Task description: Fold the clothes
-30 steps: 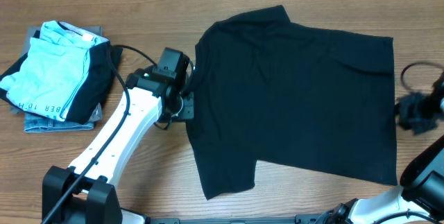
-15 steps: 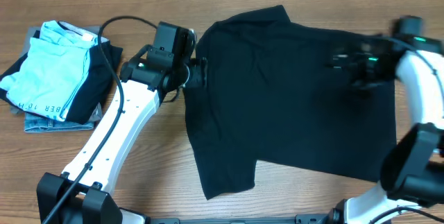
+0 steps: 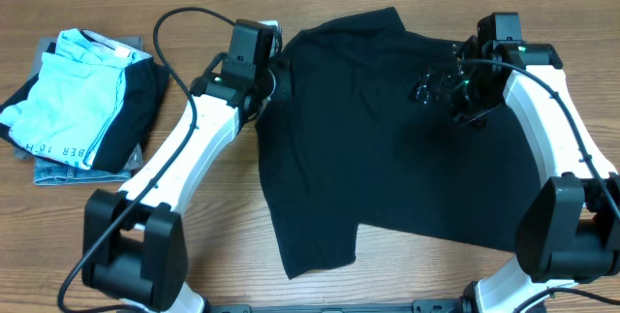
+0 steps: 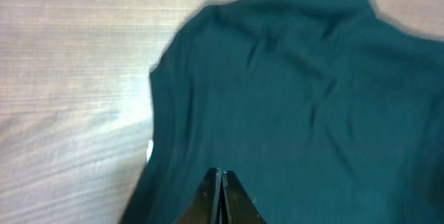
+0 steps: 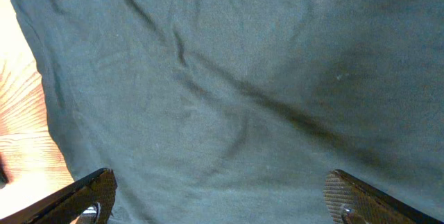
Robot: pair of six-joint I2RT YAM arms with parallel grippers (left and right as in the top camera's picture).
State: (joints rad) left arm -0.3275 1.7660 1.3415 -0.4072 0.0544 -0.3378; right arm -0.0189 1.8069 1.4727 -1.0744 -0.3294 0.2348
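The clothes, a plain black T-shirt (image 3: 407,148), lie spread flat across the middle of the wooden table, one sleeve pointing to the near left. My left gripper (image 3: 274,73) sits at the shirt's far-left edge. In the left wrist view its jaws (image 4: 220,173) are pressed together over the dark fabric (image 4: 305,99), with no cloth visibly bunched between them. My right gripper (image 3: 438,86) hovers over the shirt's far-right part. The right wrist view shows it (image 5: 222,196) wide open, its fingertips (image 5: 350,193) far apart above lightly wrinkled cloth (image 5: 229,78).
A pile of folded garments lies at the far left: a light blue piece with dark lettering (image 3: 82,90) on top of a grey-blue denim-like piece (image 3: 58,170). A black cable (image 3: 184,22) loops above the left arm. Bare wood (image 3: 436,274) runs along the near edge.
The right arm swung in from the table's right edge to above the shirt and opened wide. The left arm moved farther back along the shirt's left edge and its jaws are shut.
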